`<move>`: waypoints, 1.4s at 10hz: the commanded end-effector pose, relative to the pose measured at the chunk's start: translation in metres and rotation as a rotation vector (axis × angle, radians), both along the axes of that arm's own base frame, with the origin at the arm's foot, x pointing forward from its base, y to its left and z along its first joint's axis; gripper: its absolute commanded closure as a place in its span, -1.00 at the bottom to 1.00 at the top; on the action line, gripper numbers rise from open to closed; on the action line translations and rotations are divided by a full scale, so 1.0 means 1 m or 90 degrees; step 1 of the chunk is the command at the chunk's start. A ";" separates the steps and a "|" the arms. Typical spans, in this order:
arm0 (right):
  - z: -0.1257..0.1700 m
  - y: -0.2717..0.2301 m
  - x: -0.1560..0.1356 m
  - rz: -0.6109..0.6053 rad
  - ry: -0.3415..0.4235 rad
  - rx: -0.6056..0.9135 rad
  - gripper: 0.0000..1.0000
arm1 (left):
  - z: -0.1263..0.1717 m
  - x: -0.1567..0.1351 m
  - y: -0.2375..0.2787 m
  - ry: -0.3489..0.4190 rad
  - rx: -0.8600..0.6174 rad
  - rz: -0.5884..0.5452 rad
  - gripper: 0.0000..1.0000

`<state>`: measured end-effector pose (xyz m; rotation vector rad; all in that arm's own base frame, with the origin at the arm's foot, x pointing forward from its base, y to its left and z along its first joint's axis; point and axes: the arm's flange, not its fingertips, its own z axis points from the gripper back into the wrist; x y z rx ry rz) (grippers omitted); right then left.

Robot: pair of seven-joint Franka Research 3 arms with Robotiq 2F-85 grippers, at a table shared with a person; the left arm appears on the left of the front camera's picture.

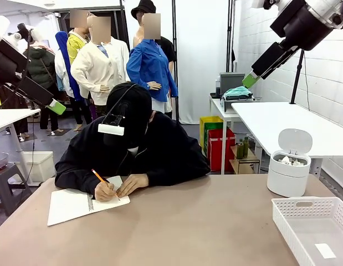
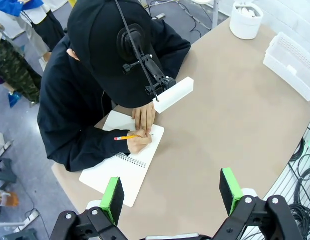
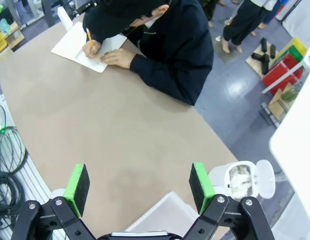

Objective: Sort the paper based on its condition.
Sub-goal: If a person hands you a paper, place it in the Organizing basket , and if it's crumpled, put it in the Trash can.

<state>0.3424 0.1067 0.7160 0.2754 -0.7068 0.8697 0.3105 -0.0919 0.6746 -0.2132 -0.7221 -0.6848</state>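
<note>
Crumpled paper wads (image 1: pixel 291 162) lie inside a small round white bin (image 1: pixel 287 180) with its lid flipped up, at the table's far right; the wads (image 3: pixel 240 179) also appear in the right wrist view. My left gripper (image 2: pixel 172 192) hangs high above the table's left side, jaws wide apart and empty, looking down on the person. My right gripper (image 3: pixel 139 182) is raised high over the right side, also open and empty. In the front view one green pad of the left gripper (image 1: pixel 57 107) and one of the right gripper (image 1: pixel 250 80) show near the top corners.
A person in black leans over the far left of the table, writing with an orange pencil (image 1: pixel 99 177) in a spiral notebook (image 1: pixel 77 204). A white slotted basket (image 1: pixel 304 208) holding one small flat slip (image 1: pixel 325 250) sits at the front right.
</note>
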 end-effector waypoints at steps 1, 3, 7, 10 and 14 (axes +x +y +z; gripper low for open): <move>-0.002 0.001 0.001 -0.004 0.000 0.004 -1.00 | -0.001 0.000 0.001 0.004 0.000 0.001 -1.00; -0.002 0.001 0.001 -0.004 0.000 0.004 -1.00 | 0.006 -0.005 -0.004 0.012 0.002 0.014 -1.00; -0.002 0.001 0.001 -0.004 0.000 0.004 -1.00 | 0.012 -0.024 -0.002 0.046 0.019 0.036 -1.00; 0.000 0.000 0.000 0.000 0.000 0.000 -1.00 | 0.017 -0.029 -0.001 0.026 0.009 0.034 -1.00; 0.026 -0.012 -0.030 -0.013 0.009 -0.017 -1.00 | 0.024 -0.039 -0.003 0.021 0.010 0.030 -1.00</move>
